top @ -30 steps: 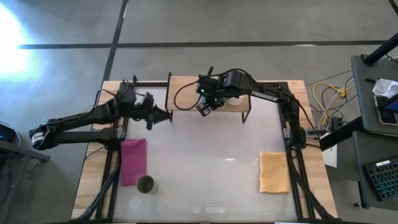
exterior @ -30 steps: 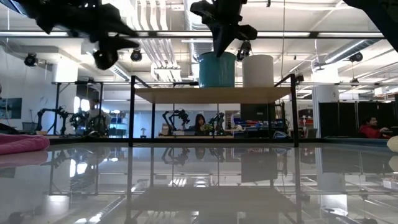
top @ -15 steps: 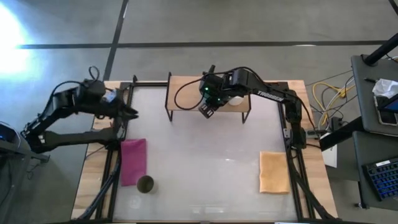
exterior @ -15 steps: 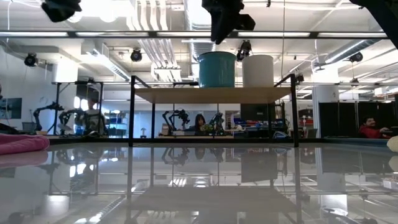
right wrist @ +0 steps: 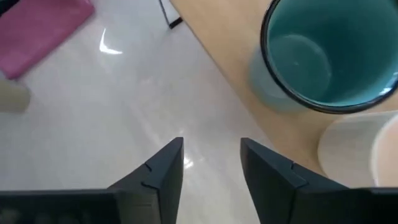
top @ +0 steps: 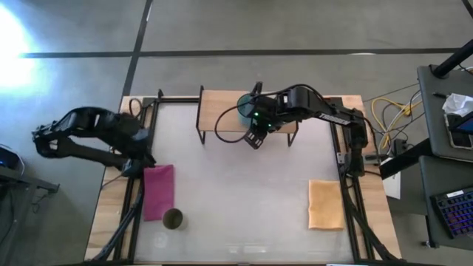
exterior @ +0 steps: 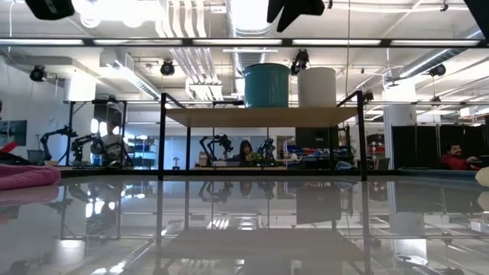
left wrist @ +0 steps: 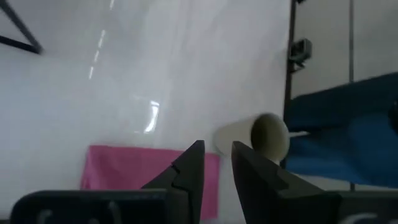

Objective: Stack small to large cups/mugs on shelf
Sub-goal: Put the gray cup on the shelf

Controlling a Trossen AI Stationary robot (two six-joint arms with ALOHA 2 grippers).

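On the shelf (exterior: 260, 116) at the table's far side stand a teal mug (exterior: 266, 85) and, just right of it, a white mug (exterior: 316, 87), each on its base. My right gripper (top: 253, 137) hangs open over the shelf's near edge, above and clear of the teal mug (right wrist: 323, 56) and the white mug (right wrist: 360, 149). An olive tumbler (top: 172, 219) stands upright on the table near the front left. My left gripper (left wrist: 216, 168) hovers over the table's left side, its fingers a little apart and holding nothing, with the tumbler (left wrist: 261, 134) ahead of it.
A pink cloth (top: 158, 191) lies by the table's left edge, just beyond the tumbler. An orange cloth (top: 325, 204) lies at the right. Between them the white table top (top: 244, 192) is bare. The shelf's thin black legs (exterior: 161, 137) stand on the table.
My left gripper has drawn back from beside the shelf toward the table's left edge and nearer, rising as it went. My right gripper has risen from just above the teal mug and come slightly toward the near edge. Both mugs have stayed in place on the shelf.
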